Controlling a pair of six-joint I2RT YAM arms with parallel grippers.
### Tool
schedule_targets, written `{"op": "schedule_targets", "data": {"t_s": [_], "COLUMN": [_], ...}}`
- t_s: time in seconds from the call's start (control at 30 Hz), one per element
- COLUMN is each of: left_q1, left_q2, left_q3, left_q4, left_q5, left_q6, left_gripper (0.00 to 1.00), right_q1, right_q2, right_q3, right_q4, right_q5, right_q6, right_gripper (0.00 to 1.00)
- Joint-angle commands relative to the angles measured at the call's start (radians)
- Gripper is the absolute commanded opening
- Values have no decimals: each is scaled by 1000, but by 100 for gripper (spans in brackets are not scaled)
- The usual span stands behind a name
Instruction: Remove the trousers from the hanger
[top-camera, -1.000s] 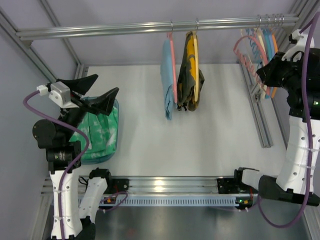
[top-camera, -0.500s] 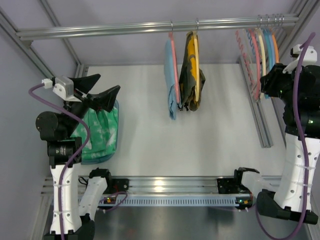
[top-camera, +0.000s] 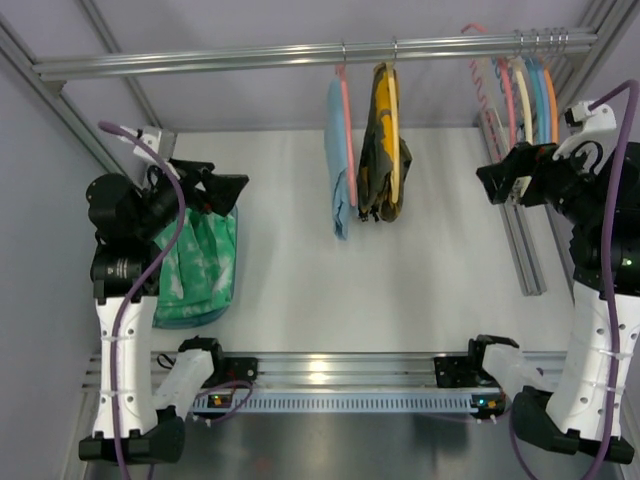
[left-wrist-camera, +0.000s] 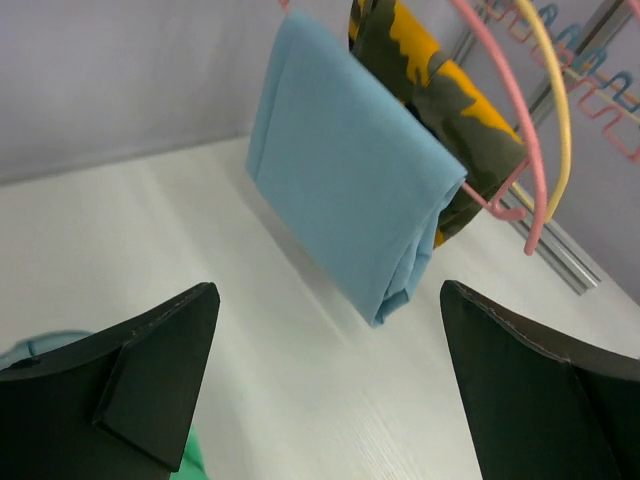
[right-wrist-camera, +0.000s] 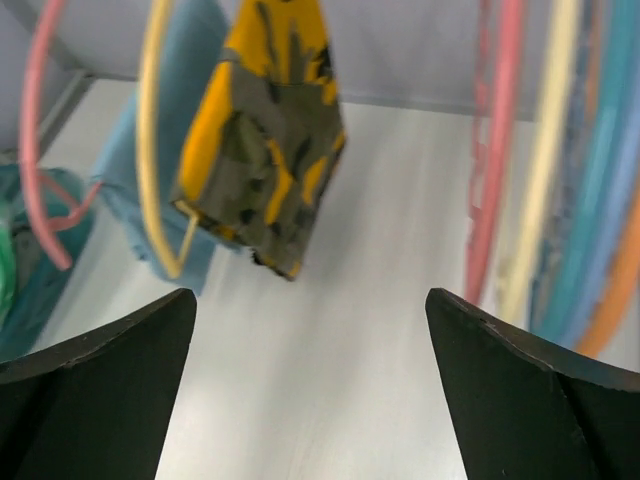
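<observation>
Quick status, top cam + both wrist cams.

Container first: only one I can see is a teal tub (top-camera: 200, 318) on the table (top-camera: 430, 250), sitting under and a bit behind the left gripper (top-camera: 215, 180). The trousers (top-camera: 195, 265) are in it, green w/ pale blotches, bunched up and filling most of the tub. Can't tell if anything else is underneath. On the left wrist cam just a green sliver and a bit of teal rim show, low beside the left-hand finger.

Left jaws: spread wide, gripping nothing. Straight ahead of them, well apart, hangs a light blue garment (left-wrist-camera: 350, 180), folded over its own pink hanger.

Right gripper (top-camera: 505, 170): jaws also spread wide, nothing btwn them. The hanger (top-camera: 477, 70), the thin salmon one w/ the wavy bar, is hooked on the rail (top-camera: 250, 58), up beyond the jaws, bare and not touching them. It's the end one of a row of spare hangers (top-camera: 530, 90) (pink, cream, blue, orange) just beside the right jaws. On the right wrist cam those are blurry streaks above the right-hand finger, so which streak is which I can't say.

Yellow-and-black garment (right-wrist-camera: 265, 140) hangs ahead of the right jaws, toward the left-hand finger, next to the blue one.
</observation>
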Motion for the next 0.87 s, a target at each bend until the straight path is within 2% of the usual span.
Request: {"op": "schedule_targets", "data": {"t_s": [0.0, 0.03, 0.13, 0.2, 0.33, 0.57, 0.83], "left_q1": [2, 1, 1, 2, 1, 1, 2], "left_q2": [30, 38, 74, 108, 137, 107, 53], "left_q3": [65, 71, 83, 94, 94, 89, 108], "left_q4": [-252, -282, -415, -470, -562, -603, -603], "left_q5": [4, 12, 8, -66, -204, -282, -399], "left_q6": [83, 101, 125, 115, 114, 129, 109], "left_gripper": [98, 98, 98, 98, 98, 98, 98], "right_q1": [1, 1, 18, 56, 283, 361, 369], "right_q2": [-14, -13, -1, 4, 6, -8, -91], "right_q3": [-9, -32, -90, -108, -174, -250, -323], "right_q4": [-3, -2, 21, 26, 46, 41, 44], "right_q5": [-313, -397, -495, -476, -356, -316, -316], "right_q6": [21, 47, 84, 73, 33, -19, -23], "right_gripper": [99, 99, 99, 99, 100, 99, 99]}}
